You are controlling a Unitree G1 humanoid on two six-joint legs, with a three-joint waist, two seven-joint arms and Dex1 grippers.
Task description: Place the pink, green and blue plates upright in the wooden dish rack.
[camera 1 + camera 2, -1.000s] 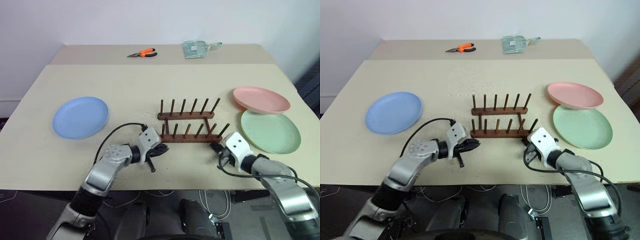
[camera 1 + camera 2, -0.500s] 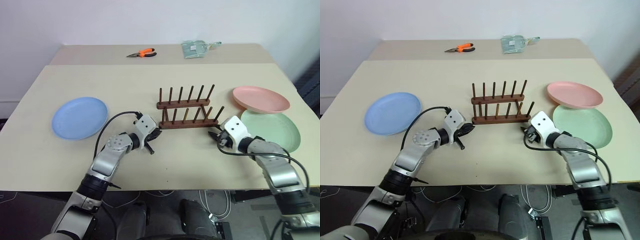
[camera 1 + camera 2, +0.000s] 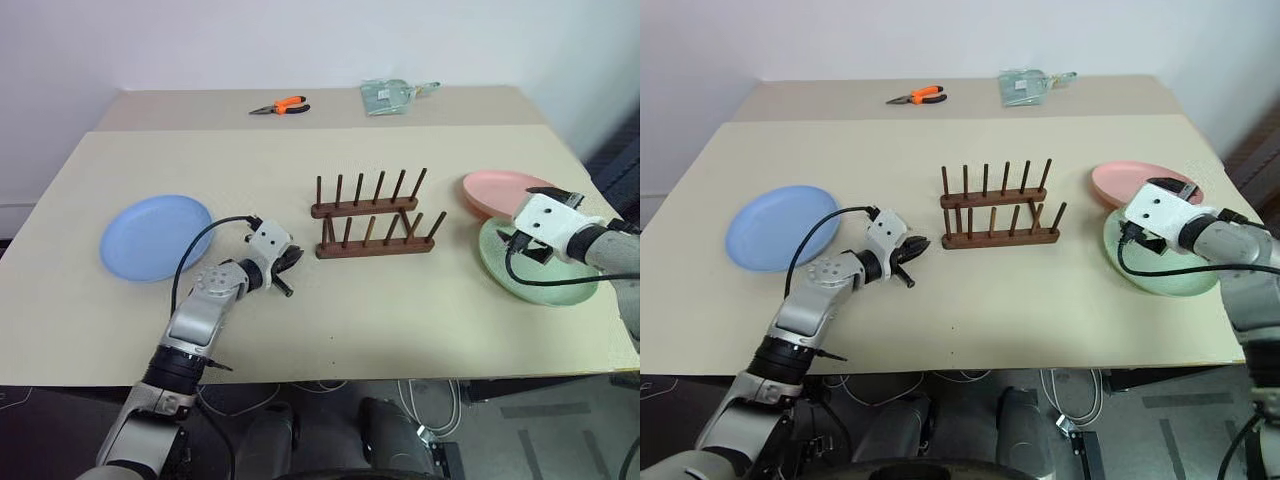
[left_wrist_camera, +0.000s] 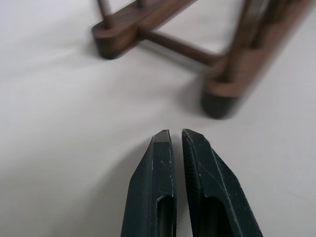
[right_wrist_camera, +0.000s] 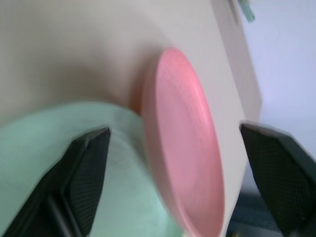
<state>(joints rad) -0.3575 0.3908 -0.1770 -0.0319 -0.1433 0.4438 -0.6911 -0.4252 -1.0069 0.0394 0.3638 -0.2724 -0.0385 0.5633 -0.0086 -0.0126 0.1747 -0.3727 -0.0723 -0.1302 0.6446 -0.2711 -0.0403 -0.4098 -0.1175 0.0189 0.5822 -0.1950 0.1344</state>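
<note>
The wooden dish rack [image 3: 372,215] stands empty mid-table; its near end shows at the top of the left wrist view [image 4: 222,94]. The blue plate [image 3: 155,236] lies flat at the left. At the right, the pink plate [image 3: 495,190] overlaps the rim of the green plate [image 3: 530,270]. My left gripper [image 3: 288,265] is shut and empty, just off the rack's left end [image 4: 176,133]. My right gripper [image 3: 545,200] hovers open over the green plate, facing the pink plate [image 5: 187,138] with its fingers [image 5: 89,168] spread wide and nothing between them.
Orange-handled pliers [image 3: 282,105] and a clear plastic packet [image 3: 390,96] lie on the far table section. Bare tabletop [image 3: 380,310] runs between the rack and the front edge. The right table edge is close beyond the two plates.
My right gripper left the rack's right end, rose and swung right over the green plate, opening wide. The rack now sits slightly farther back. My left gripper drew a little left, still shut.
</note>
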